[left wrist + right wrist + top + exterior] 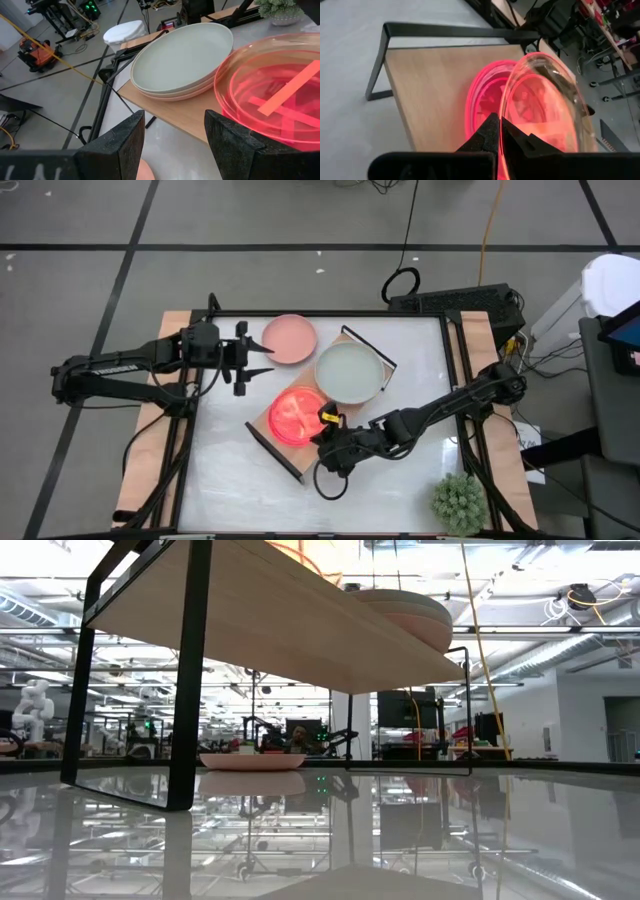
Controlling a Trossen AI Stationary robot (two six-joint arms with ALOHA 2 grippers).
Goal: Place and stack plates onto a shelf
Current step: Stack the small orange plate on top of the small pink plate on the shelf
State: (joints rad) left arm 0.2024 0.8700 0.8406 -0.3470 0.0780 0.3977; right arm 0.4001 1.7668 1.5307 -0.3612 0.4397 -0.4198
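The light-wood shelf [265, 420] stands slantwise mid-table. On it a pale grey plate [350, 372] lies stacked on a beige one [172, 94], and a neon pink plate [482, 102] lies flat beside them. My right gripper [322, 426] is at the shelf's near side, shut on a translucent orange-pink plate [545, 107] tilted over the neon pink one. A dusty pink plate [290, 338] rests flat on the table at the far edge. My left gripper [268, 360] hovers open just near of it, touching nothing. My right gripper pinches the translucent plate's rim [503, 117] between its two fingers, on the plate's near-right side, coming at a slant from the table's right side. The plate is tilted, its held edge raised, above the neon pink plate on the shelf; whether its far edge rests there is unclear.
A spiky green plant [458, 502] stands at the table's near right corner. Black frame rails run along the table's left and right sides. In the low view the shelf [270, 610] spans overhead on black legs, with the dusty pink plate [252, 761] behind them.
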